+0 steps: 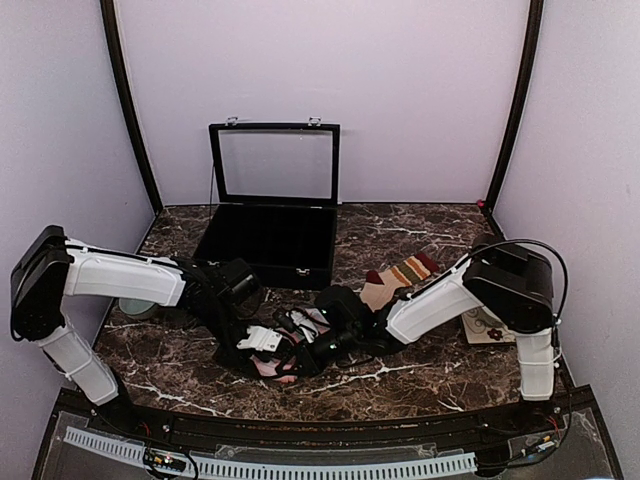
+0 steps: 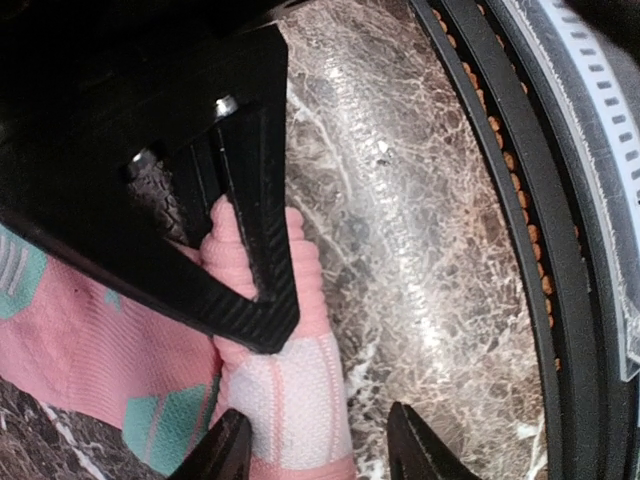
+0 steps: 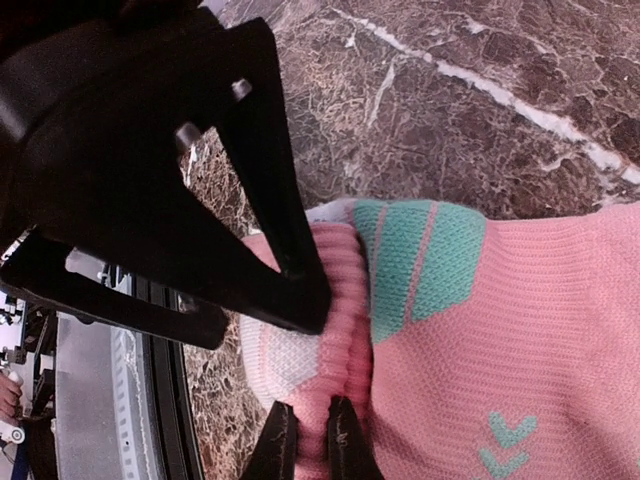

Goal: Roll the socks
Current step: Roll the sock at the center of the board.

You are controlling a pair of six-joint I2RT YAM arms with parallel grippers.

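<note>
The pink sock with mint-teal patches lies on the marble near the front edge, under both grippers. My right gripper is shut on its ribbed pink cuff. My left gripper straddles the sock's folded white-and-pink end. Its left finger touches the fabric and its right finger stands apart over bare marble, so the jaws are open. The right gripper's black fingers press on the cuff just above. The tan striped sock lies flat behind the right arm.
A black case with its glass lid raised stands at the back centre. A patterned card lies by the right arm's base, and a small round object sits under the left arm. The black front rail runs close to the sock.
</note>
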